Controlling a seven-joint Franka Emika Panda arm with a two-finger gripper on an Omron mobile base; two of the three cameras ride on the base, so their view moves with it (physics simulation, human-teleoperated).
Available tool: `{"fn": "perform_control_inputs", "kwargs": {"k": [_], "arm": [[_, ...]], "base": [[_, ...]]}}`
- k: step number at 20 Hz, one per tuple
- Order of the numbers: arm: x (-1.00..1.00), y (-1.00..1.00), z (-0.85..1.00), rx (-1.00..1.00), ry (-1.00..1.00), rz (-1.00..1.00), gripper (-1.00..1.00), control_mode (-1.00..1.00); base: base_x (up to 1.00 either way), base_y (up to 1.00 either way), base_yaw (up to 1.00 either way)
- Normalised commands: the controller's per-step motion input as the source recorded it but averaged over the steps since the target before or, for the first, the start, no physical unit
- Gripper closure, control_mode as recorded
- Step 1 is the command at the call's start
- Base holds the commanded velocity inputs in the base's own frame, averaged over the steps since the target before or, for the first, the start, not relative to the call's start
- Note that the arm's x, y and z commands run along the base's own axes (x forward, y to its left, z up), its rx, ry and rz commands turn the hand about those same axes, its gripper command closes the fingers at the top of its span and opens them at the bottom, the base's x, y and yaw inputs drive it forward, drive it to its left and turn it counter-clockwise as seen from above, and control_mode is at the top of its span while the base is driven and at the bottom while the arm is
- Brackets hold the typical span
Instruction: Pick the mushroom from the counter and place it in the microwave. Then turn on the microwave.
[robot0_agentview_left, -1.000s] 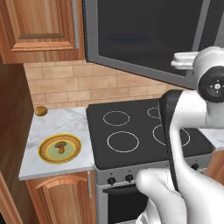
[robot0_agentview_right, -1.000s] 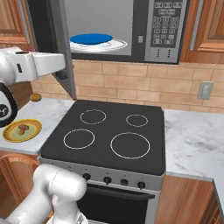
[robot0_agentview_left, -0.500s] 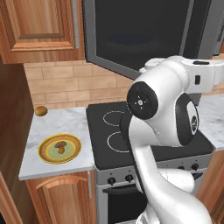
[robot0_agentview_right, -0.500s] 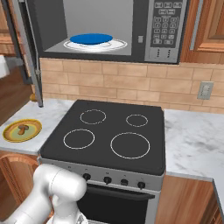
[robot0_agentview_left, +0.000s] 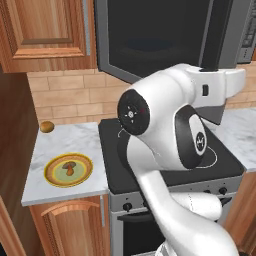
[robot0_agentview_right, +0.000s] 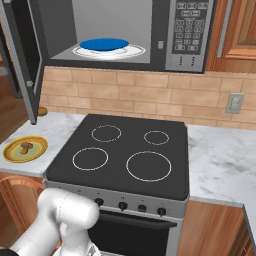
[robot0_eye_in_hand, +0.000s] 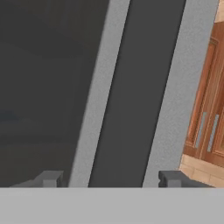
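The mushroom lies on a yellow plate on the white marble counter, left of the stovetop. Above, the microwave stands open, its dark glass door swung out to the left. Inside, a blue dish rests on the white turntable. My gripper is open right at the door, its fingertips set wide on either side of the door's dark vertical handle. Nothing is held.
A round golden-brown ball sits at the back of the counter near the brick wall. The black stovetop lies under the microwave. My arm's bulk covers much of the stove. More marble counter runs to the right.
The microwave door has swung further open to the left, baring the interior. My arm has swept across the left base view and now looms in its middle.
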Motion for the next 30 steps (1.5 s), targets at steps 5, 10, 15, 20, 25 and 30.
{"fn": "perform_control_inputs", "kwargs": {"k": [5,10,15,20,25,30], "arm": [[-0.22,0.24,0.0,0.0,0.0,0.0,-1.0,-1.0],[-0.9,0.06,0.03,0.0,0.0,0.0,-1.0,-1.0],[-0.78,-0.28,0.19,0.14,0.02,0.04,-1.0,-1.0],[-0.13,-0.55,0.14,0.34,0.17,0.14,-1.0,-1.0],[-0.01,-0.52,0.0,0.41,0.12,0.21,-1.0,-1.0],[0.0,-0.37,-0.22,0.39,0.01,0.25,-1.0,-1.0]], "base": [[0.0,0.0,0.0],[0.0,0.0,0.0],[0.0,0.0,0.0],[0.0,0.0,0.0],[0.0,0.0,0.0],[0.0,0.0,0.0]]}}
